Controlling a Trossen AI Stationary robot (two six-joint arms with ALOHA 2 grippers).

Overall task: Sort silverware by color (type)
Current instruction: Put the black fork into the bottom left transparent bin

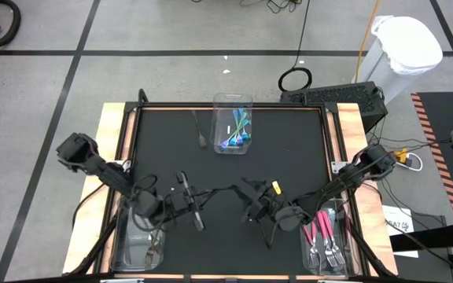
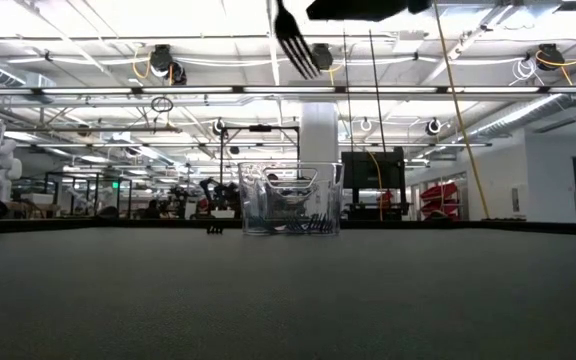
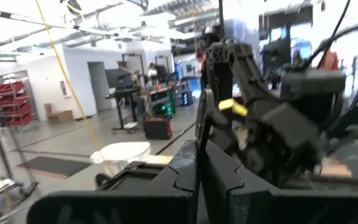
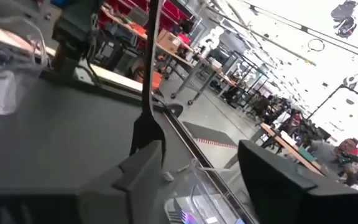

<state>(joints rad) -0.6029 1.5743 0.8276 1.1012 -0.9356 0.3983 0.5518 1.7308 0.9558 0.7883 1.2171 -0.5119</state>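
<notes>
I clench my left tool [image 1: 189, 203] on a dark fork [image 1: 198, 217]; my right tool [image 1: 252, 206] is released, handing it across for sorting.

Ceiling strip lights [image 2: 218, 62] are being blown out to white glare, while both wrist views are being smeared by motion blur.

3 bins on the table [image 1: 289, 165]: 1 at the rear [image 1: 232, 102], 1 at each front corner [image 1: 136, 250] [image 1: 326, 250].

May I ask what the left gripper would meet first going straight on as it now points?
Most likely the right gripper, facing the left gripper just ahead; the gap is hard to judge.
</notes>
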